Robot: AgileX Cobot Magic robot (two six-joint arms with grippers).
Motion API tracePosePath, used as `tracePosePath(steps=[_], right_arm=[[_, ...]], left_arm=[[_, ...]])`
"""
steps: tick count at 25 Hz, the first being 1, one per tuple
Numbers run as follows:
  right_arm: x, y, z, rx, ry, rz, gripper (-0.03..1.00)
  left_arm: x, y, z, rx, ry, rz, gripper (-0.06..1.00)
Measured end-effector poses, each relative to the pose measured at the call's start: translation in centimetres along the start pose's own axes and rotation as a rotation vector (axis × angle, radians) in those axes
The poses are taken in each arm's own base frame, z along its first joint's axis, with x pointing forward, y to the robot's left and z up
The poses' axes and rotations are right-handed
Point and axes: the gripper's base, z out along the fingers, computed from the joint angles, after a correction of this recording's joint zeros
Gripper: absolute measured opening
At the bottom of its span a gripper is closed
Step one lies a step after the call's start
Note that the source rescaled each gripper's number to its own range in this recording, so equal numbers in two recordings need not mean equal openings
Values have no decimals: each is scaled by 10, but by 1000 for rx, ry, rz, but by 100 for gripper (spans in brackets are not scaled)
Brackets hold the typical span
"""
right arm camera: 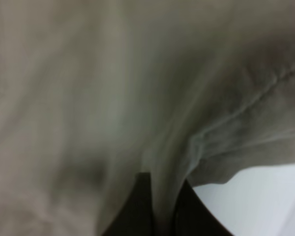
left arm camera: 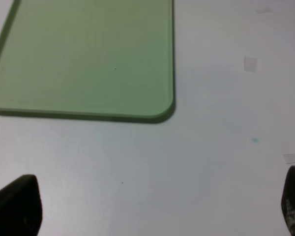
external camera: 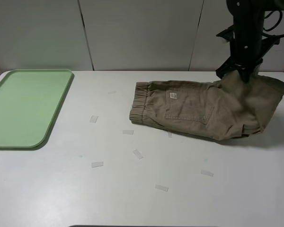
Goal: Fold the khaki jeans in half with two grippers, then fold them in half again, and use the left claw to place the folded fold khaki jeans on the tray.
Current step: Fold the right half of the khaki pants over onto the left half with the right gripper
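Note:
The khaki jeans (external camera: 203, 109) lie on the white table right of centre, waistband toward the left, a patch pocket facing up. My right gripper (external camera: 244, 73) is shut on the cloth at the far right and lifts it into a peak. In the right wrist view the tan cloth (right arm camera: 113, 98) fills the frame and is pinched between the two dark fingers (right arm camera: 137, 206). The pale-green tray (external camera: 26, 106) lies at the far left. The left arm is out of the exterior high view. In the left wrist view my left gripper (left arm camera: 152, 206) is open and empty over bare table near the tray's corner (left arm camera: 88, 64).
Several small clear tape pieces (external camera: 97, 164) are scattered on the white table (external camera: 61, 189) between the tray and the jeans. A white panelled wall (external camera: 142, 33) stands behind the table. The right arm's black body rises above the jeans' right end.

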Motion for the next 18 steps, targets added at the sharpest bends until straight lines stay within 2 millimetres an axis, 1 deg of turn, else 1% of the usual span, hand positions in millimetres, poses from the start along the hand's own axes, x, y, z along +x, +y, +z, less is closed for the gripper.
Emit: tracePosePath(steps=[4,7,12,15,18], right_arm=[[-5,36,-16,-21,-34,10,3],[-8,60,-24,-83,-73,70,3],[-19,88,-34,-299,-170,242,3],[-25,101,-41,-416,-228,297,3],[-29,110,-41,-470,-247,318,3]], left_arm=[[0,0,0,0,0,0,97],[0,0,0,0,0,0,97],[0,0,0,0,0,0,97],[0,0,0,0,0,0,97],[0,0,0,0,0,0,97]])
